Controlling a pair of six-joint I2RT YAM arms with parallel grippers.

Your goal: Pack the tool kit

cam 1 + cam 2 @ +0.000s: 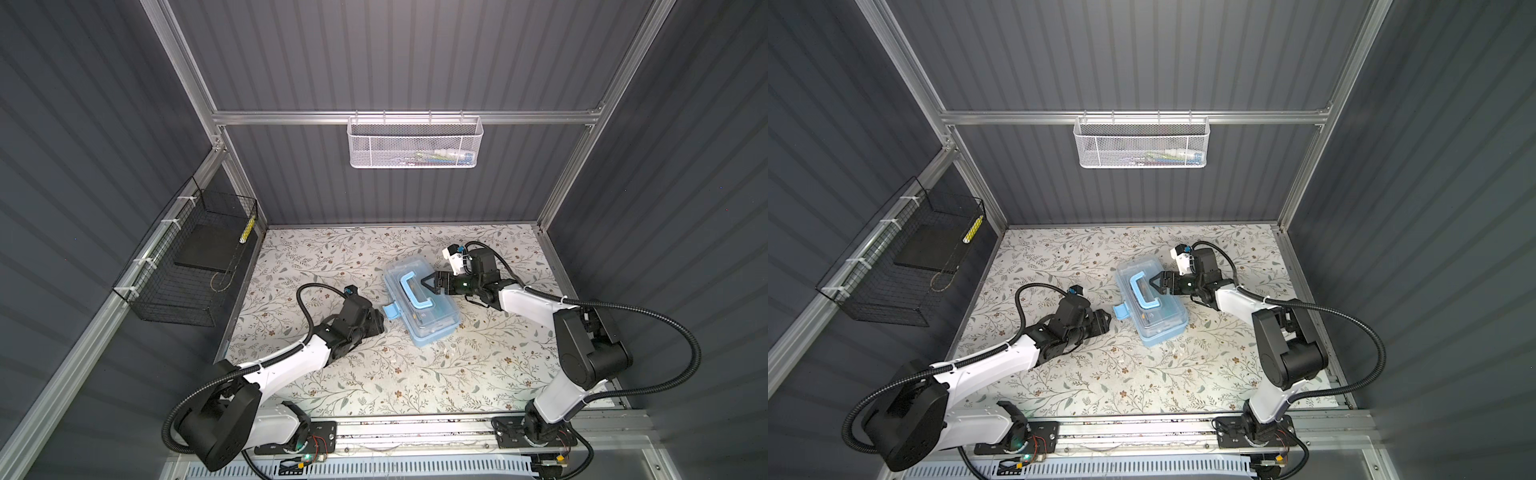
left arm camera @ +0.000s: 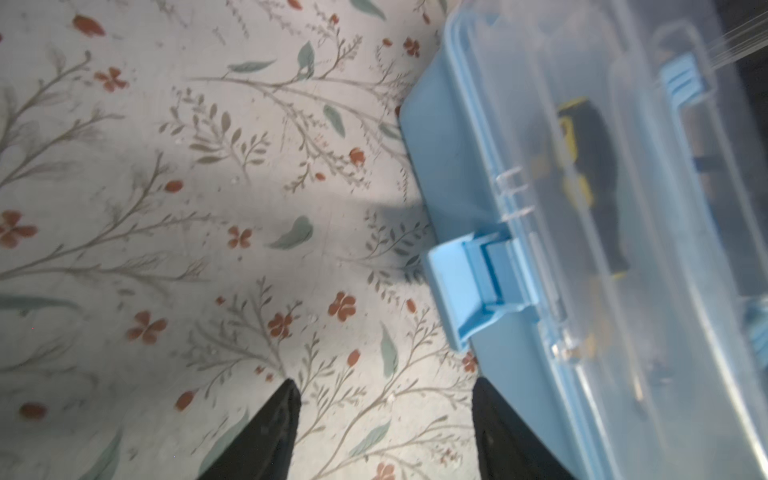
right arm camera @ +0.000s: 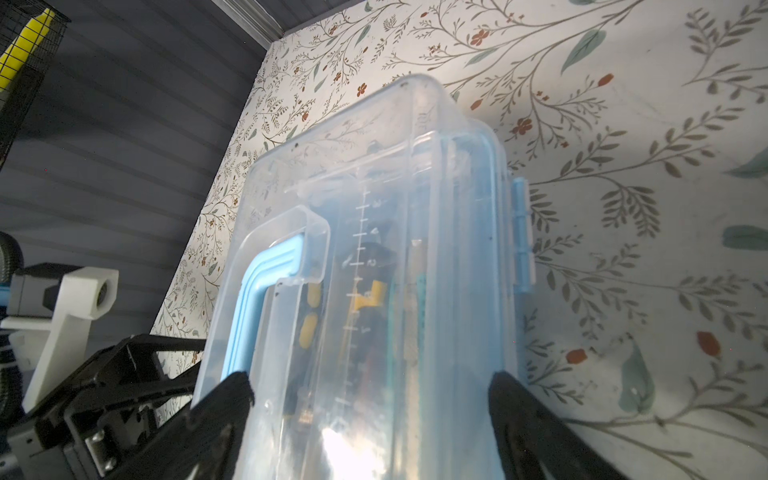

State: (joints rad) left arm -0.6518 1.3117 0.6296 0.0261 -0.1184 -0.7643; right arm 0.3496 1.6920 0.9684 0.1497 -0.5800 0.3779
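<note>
room: dark grey ribbed walls, a silver frame, and one table (image 1: 374,374) with a flower and leaf pattern.
tool kit: one small light-blue box (image 1: 432,320) with a clear lid. it lies near the middle of the table, turned at a slant, and the lid is down.
handle: one blue handle (image 1: 405,286), lying flat on the lid.
latch: one blue latch (image 2: 465,286) sticks out from the side of the box that faces the left arm.
tools: through the lid shows one black and yellow tool (image 2: 590,166). other slim shapes are too blurry to count.
left gripper: the left gripper (image 2: 384,386) is low over the table and points at the latch. its two fingers are apart with nothing between them, just short of the latch.
right gripper: the right gripper (image 1: 426,282) reaches over the lid, beside the handle. its fingers are wide apart with the box between them. i cannot tell if they squeeze it.
arms: two. both are bent at the elbow and reach in from the near rail toward the box.
baskets: two. one white mesh basket (image 1: 413,143) hangs on the back wall with small things inside. one black wire basket (image 1: 187,270) hangs on the wall by the left arm, with one yellow thing (image 1: 247,232) in it.
</note>
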